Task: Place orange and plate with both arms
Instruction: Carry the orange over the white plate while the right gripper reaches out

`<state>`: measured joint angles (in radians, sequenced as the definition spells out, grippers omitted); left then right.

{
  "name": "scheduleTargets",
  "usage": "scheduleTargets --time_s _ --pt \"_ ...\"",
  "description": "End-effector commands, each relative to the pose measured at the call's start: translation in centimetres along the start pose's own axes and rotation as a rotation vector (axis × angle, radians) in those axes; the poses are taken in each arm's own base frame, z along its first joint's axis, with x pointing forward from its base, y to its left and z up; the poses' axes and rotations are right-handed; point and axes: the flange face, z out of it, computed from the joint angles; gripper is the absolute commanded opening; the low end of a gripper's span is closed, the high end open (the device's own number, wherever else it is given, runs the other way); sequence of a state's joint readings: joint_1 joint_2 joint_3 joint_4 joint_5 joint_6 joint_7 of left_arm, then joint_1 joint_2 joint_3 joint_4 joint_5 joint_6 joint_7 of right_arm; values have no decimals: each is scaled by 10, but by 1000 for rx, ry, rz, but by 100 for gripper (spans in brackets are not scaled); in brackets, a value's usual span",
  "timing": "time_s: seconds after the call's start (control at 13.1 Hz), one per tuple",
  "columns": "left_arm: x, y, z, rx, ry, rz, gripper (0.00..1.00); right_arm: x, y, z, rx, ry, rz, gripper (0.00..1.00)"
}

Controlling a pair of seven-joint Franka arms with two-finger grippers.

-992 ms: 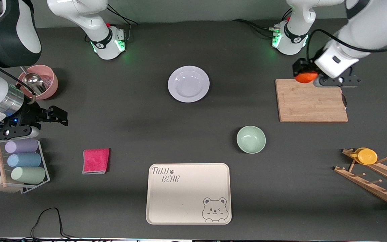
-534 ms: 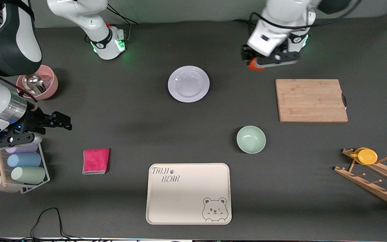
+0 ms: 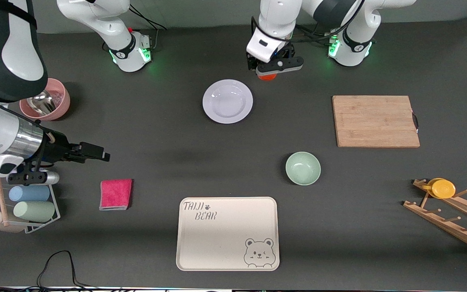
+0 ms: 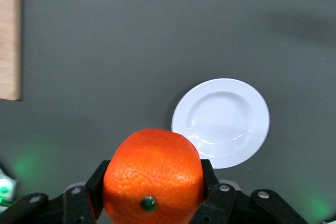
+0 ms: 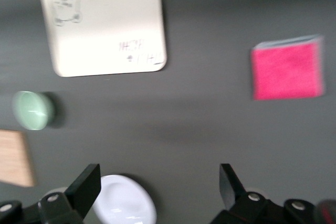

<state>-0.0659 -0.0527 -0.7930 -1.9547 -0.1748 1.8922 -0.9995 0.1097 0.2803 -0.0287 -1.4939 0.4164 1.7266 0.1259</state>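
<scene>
Orange (image 3: 266, 76) noted clamped in the left gripper (image 3: 271, 71), up in the air over bare tabletop just beside the plate (image 3: 228, 101), toward the left arm's base. We find the plate resting flat on the table, untouched. Right gripper (image 3: 95, 153) hangs with jaws spread and empty, well apart from the plate, above the pink cloth (image 3: 115, 194).

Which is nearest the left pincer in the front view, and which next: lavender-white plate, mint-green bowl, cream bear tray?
1. Round lavender-white plate, beside the left pincer
2. Mint-green bowl, nearer the camera
3. Rectangular cream bear tray, at the camera's edge
</scene>
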Motion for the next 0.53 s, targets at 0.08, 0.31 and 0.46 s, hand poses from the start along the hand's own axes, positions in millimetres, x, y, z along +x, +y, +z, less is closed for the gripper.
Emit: scheduleTargets --time_s 0.08,0.31,0.46 --pt "-21 40 29 14 22 -14 0 -3 9 42 174 -103 121 100" --pt "-53 95 96 74 53 -39 0 -21 34 96 329 -144 144 100" --pt "-49 123 141 85 67 -77 0 -37 52 136 443 -157 166 100"
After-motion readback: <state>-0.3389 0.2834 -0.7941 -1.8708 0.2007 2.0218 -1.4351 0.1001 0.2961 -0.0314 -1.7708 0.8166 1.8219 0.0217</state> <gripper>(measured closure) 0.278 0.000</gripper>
